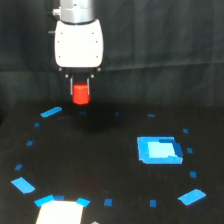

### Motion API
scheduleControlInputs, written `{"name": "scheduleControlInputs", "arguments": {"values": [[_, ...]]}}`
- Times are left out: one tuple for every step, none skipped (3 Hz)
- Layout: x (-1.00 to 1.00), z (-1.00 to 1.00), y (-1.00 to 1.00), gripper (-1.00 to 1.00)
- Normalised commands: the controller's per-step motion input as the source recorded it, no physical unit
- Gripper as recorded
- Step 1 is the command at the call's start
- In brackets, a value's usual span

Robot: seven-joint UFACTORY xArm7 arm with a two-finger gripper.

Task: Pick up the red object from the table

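Gripper fingers are closed on the red object, holding it between them so it hangs under the white wrist housing, seemingly clear of the table near its far edge, toward the exterior view's left. Fingertips blur into the dark backdrop, so whether the cylinder's base is truly off the table is hard to tell.

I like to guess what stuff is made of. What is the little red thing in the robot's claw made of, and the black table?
The small red-orange cylinder looks like smooth plastic or painted wood: one even colour with a soft sheen, though the picture is too blurry to be sure. The flat black table looks matte, maybe cloth or dull board, since it shows almost no glare. The gripper holds the cylinder between dark fingers.
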Motion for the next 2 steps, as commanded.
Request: {"name": "scheduleControlInputs", "arguments": {"values": [[-0.40, 0.03, -0.65, -1.00], [0.19, 0.04, 0.04, -0.86]]}}
